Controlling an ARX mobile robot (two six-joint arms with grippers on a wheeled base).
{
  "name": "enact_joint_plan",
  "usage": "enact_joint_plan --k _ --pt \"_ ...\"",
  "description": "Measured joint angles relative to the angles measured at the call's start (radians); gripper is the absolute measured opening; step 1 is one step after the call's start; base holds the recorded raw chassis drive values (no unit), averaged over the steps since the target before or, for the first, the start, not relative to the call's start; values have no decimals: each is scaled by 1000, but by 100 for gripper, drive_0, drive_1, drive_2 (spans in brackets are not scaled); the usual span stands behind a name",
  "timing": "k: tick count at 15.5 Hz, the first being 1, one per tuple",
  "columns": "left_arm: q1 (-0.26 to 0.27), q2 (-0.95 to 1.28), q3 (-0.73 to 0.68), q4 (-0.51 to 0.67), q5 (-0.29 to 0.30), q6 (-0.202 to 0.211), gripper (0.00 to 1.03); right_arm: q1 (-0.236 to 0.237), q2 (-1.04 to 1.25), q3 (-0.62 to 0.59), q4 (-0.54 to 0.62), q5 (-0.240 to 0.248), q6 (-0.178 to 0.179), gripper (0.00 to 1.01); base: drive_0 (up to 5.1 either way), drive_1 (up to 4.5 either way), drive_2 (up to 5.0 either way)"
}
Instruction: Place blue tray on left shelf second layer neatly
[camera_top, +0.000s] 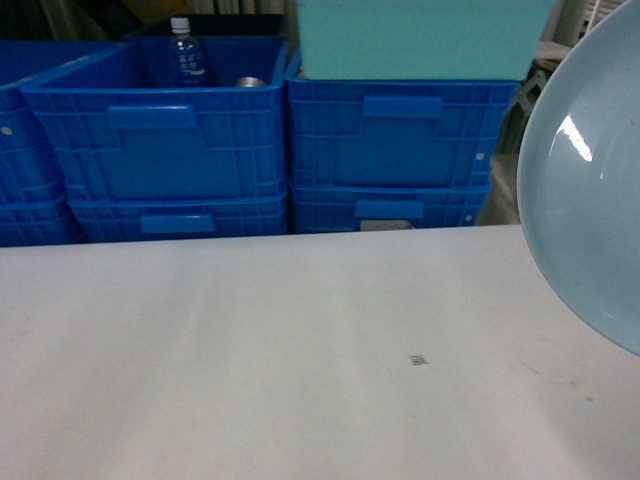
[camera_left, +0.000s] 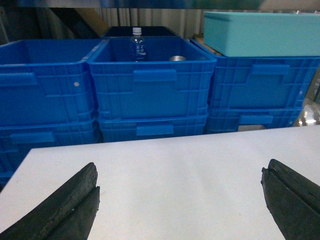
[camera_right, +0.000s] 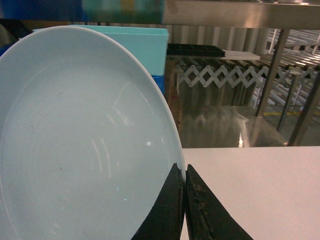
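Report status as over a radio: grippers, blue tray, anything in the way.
Left gripper open, empty. Right gripper fingers shut on blue tray rim, tray lifted off white table. Stacked blue crates ahead; shelf not reached.

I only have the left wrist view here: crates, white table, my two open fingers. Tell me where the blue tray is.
Observer: The blue tray is off the table, held up at the right side of the head view.
Operator: Confirm what holds it.
Observer: The right gripper is pinched shut on its rim, fingers closed at the plate's lower right edge.
Operator: Describe its tilt.
Observer: It stands nearly on edge, its concave face toward the right wrist camera.
Operator: Report any shelf nearby.
Observer: Stainless-steel rails and posts show beyond the white table in the right wrist view.
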Motion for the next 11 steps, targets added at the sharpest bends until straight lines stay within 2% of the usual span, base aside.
enact_joint_plan --k 10,11 --pt "0 0 0 -2 4 0 98 -12 0 0 3 10 1 2 299 -559 -207" --pt "0 0 0 -1 1 0 98 -9 0 0 2 -1 1 2 299 -559 -207"
